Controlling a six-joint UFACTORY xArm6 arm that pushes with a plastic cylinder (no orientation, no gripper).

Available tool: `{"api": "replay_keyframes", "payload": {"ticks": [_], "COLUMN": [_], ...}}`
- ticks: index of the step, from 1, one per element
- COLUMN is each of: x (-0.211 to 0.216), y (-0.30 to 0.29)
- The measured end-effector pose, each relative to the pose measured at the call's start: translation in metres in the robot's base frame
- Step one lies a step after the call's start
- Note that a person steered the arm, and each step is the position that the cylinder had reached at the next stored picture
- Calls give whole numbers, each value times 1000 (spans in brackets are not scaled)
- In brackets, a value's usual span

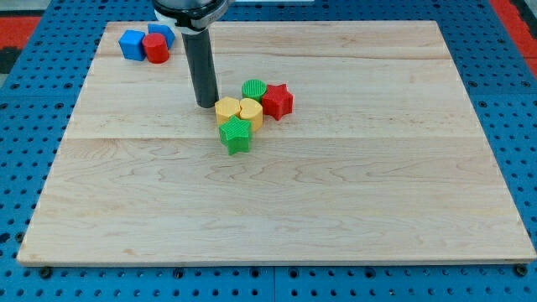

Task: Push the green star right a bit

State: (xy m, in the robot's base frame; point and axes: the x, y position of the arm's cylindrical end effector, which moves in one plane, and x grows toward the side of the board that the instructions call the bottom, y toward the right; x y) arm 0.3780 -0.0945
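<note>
Green star below-right of my tip

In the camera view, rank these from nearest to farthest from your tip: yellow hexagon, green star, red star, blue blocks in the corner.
From my tip:
1. Yellow hexagon, just to the view's right, nearly touching.
2. Green star, below and to the right.
3. Red star, at the cluster's right end.
4. Blue blocks, near the board's top left corner.

- I see a pale wooden board of joined planks, evenly lit.
- Blue perforated surface surrounds it.
- Red strips show at both top corners.
</note>
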Motion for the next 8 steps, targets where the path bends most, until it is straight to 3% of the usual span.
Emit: {"api": "replay_keyframes", "payload": {"ticks": [8], "x": [-23], "y": [-20]}}
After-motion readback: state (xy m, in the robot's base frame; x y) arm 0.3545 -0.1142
